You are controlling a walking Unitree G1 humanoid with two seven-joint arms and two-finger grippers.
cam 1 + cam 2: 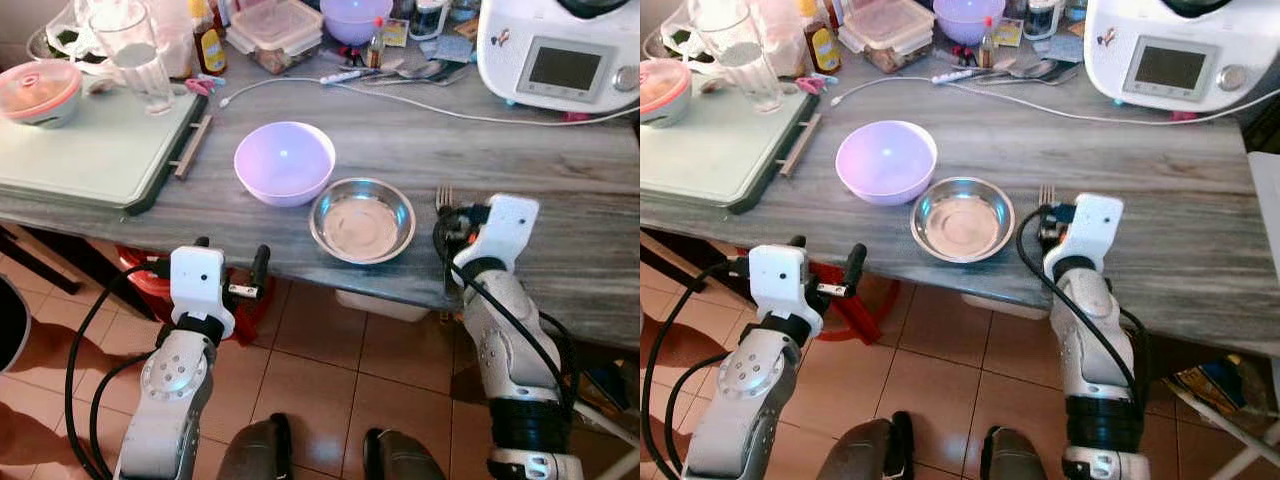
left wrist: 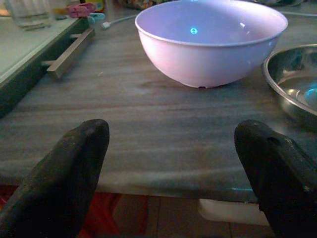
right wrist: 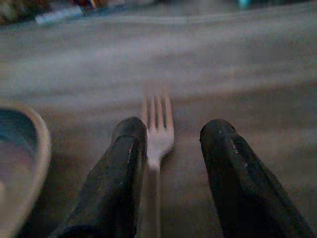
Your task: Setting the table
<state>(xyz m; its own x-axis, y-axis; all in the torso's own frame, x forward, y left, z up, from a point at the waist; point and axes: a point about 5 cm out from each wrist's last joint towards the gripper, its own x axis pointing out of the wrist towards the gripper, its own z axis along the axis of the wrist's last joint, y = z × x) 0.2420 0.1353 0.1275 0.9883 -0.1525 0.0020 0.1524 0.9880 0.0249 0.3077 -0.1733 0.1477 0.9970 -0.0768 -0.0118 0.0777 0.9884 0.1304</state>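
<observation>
A lilac bowl (image 1: 284,160) and a steel bowl (image 1: 362,220) stand side by side near the front edge of the grey table (image 1: 420,140). Just right of the steel bowl lies a fork (image 1: 444,196), tines pointing away from me. My right gripper (image 3: 174,126) hovers low over the fork's handle, open; the fork (image 3: 158,119) lies on the table below its fingers. My left gripper (image 1: 232,258) is open in front of the table edge, a little higher than the tabletop, and faces the lilac bowl (image 2: 208,44).
A green-edged board (image 1: 90,150) with a glass (image 1: 135,50) and a pink-lidded container (image 1: 38,90) takes the table's left. A white kitchen machine (image 1: 560,50) stands back right, its cable (image 1: 480,118) crossing the table. Spoons (image 1: 400,72) and jars crowd the back.
</observation>
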